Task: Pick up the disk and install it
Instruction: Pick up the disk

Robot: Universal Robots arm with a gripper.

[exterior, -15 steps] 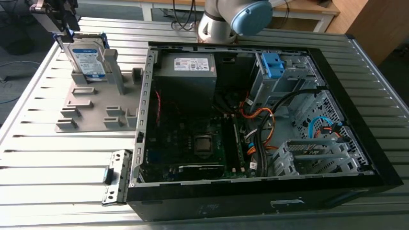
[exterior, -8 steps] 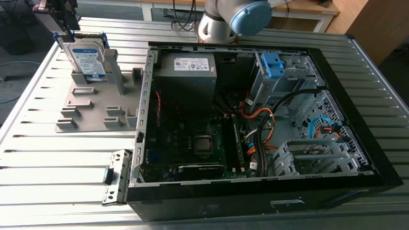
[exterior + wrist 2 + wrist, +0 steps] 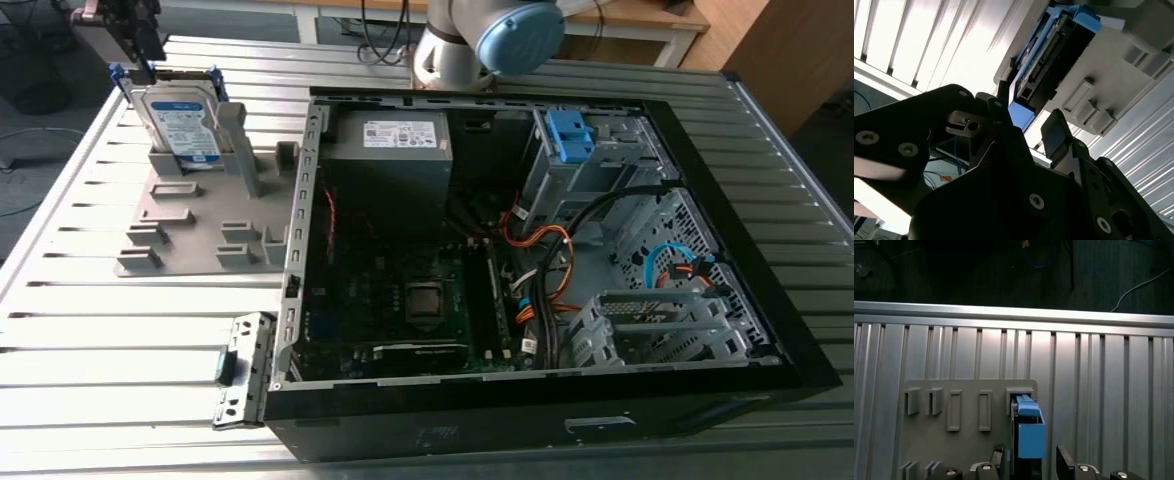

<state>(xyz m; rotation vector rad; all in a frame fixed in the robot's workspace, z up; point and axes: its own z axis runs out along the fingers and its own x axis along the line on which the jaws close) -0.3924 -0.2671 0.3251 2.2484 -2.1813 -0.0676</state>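
1. Black two-finger gripper (image 3: pixel 138 50) hangs over the far corner of the ribbed metal table (image 3: pixel 107 330), at the exterior view's left.
2. Jaws are part open. In both wrist views the fingers (image 3: pixel 1063 460) (image 3: pixel 1056 132) stand one on each side of the disk's upper end, with a gap visible on both sides, so nothing is gripped.
3. Flat silver hard disk (image 3: pixel 180 115) with a white-and-blue label and a bright blue plastic carrier frame sits directly under the gripper. It stands upright on edge in a slot of the grey plastic fixture plate (image 3: pixel 200 240).
4. First wrist view: the blue carrier end of the disk (image 3: pixel 1030 432) lies between the fingertips, roughly centred.
5. Second wrist view: same thing, the blue frame corner (image 3: pixel 1021 115) sits inside the open jaws and the disk body (image 3: pixel 1054 55) runs away from the gripper into the grey fixture.
6. Open black computer case (image 3: pixel 467 440) lies flat beside the fixture, well apart from the gripper, toward the exterior view's right.
7. Inside the case there is a grey box with a white sticker (image 3: pixel 387 160) on the side nearer the gripper, and a small blue plastic bracket (image 3: pixel 571 135) on the drive cage on the far side.
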